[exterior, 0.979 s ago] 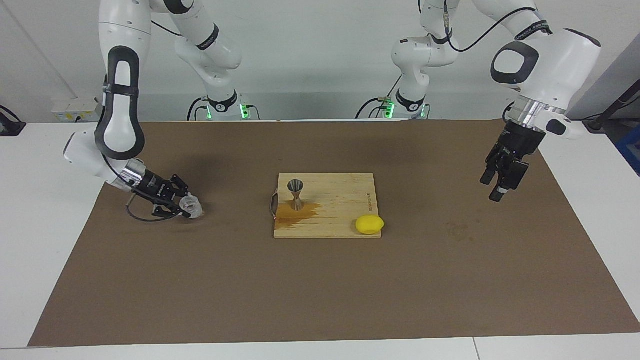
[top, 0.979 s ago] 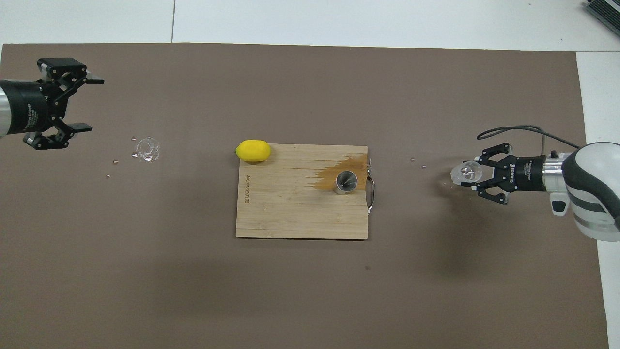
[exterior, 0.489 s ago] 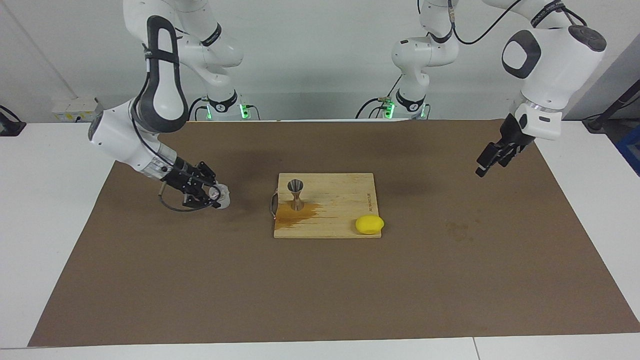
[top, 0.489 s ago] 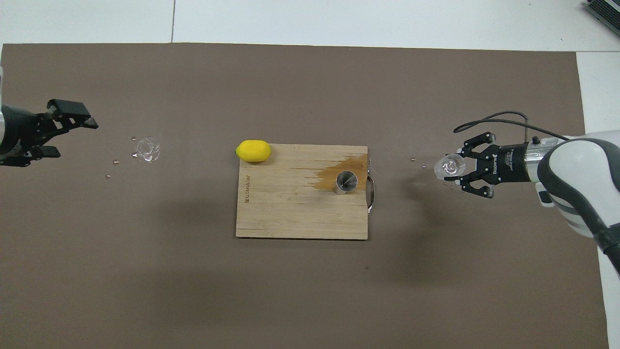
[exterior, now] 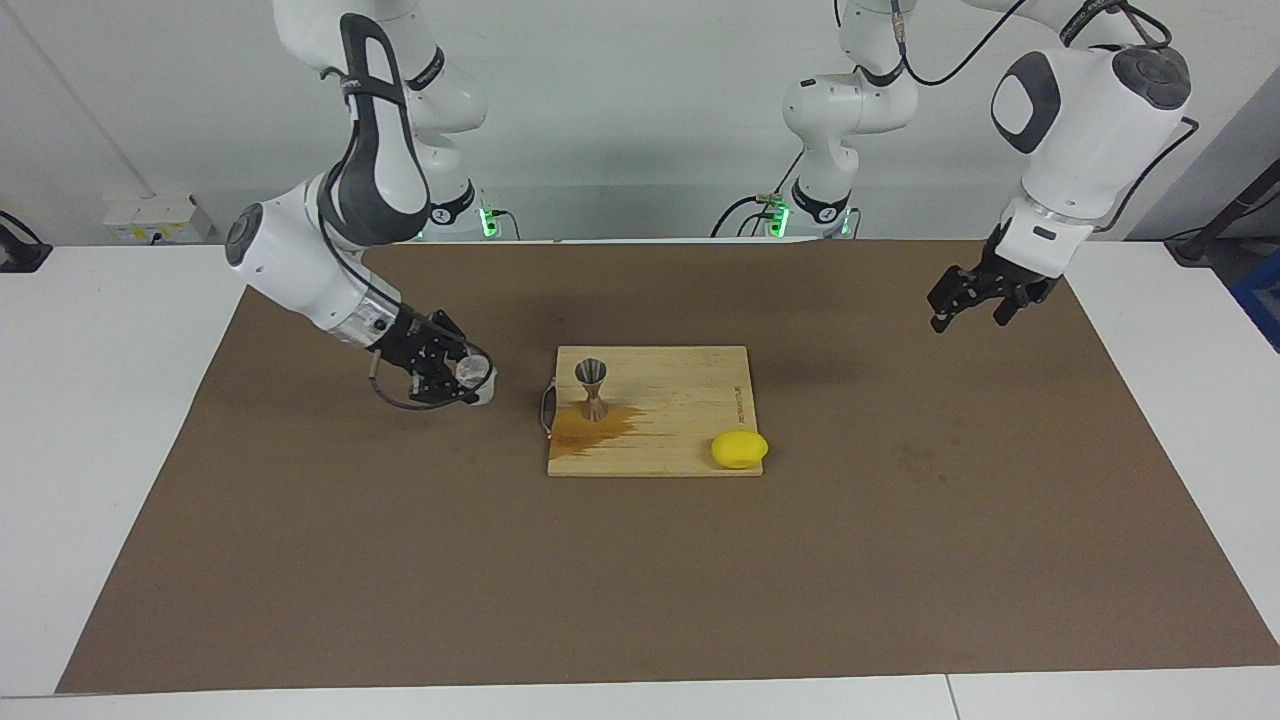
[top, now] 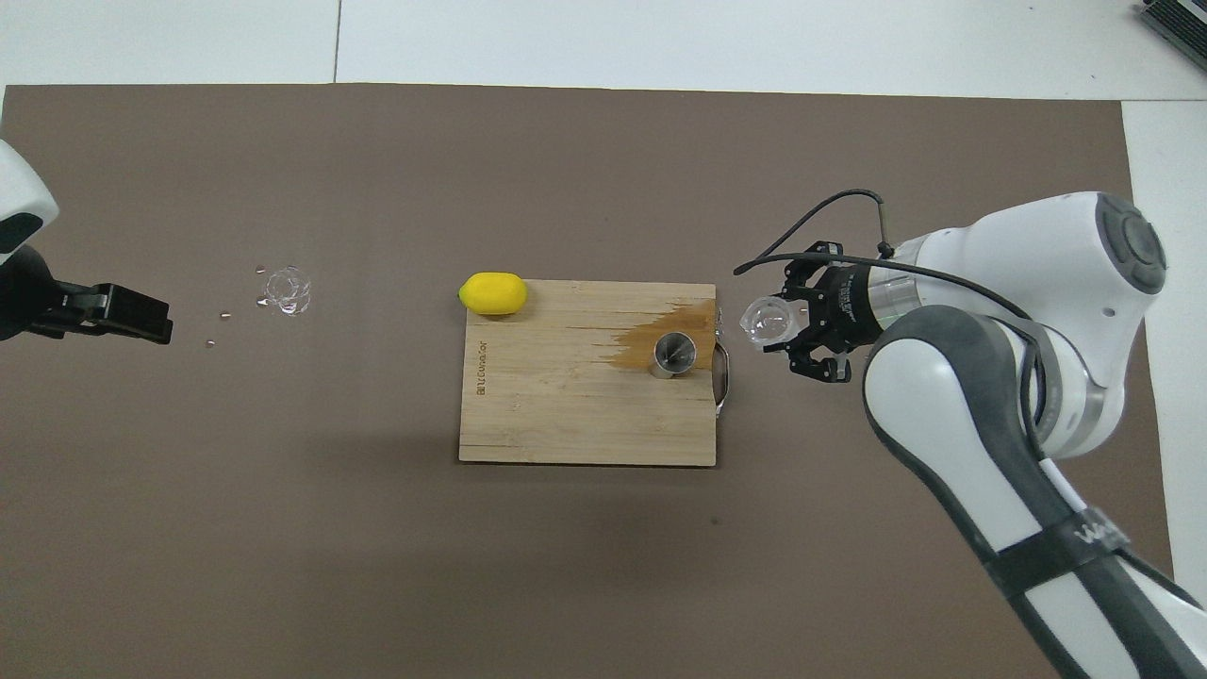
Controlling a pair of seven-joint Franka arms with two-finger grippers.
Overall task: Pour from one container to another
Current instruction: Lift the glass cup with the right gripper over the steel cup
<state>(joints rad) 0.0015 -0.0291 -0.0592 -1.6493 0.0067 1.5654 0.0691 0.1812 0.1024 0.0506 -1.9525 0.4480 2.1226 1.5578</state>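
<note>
- Right gripper [exterior: 468,378]: raised over the brown mat [exterior: 400,560], just beside the handle end of the cutting board; fingers pinched on the clear cup [exterior: 477,378]. Seen from overhead at [top: 790,322].
- Clear cup, overhead [top: 768,321]: held off the mat, roughly upright, mouth facing mostly up, close to the board's metal handle [exterior: 545,409] without touching it.
- Metal jigger [exterior: 593,388]: hourglass form, upright on the cutting board, near the middle of the edge on the right arm's side; overhead [top: 675,354], upper cone open and facing up.
- Wooden cutting board [exterior: 690,395]: middle of the mat, flat; a dark wet stain [exterior: 595,428] spreads from the jigger's foot toward the board's edge.
- Lemon [exterior: 739,449]: yellow, resting at the board's corner farthest from the robots, toward the left arm's end, overlapping the edge.
- Left gripper [exterior: 965,303]: waiting in the air over the mat at the left arm's end, well apart from the board; fingers spread, holding nothing.
- Small glassy patch [top: 287,289]: on the mat toward the left arm's end, with a few droplets beside it; nature unclear.
</note>
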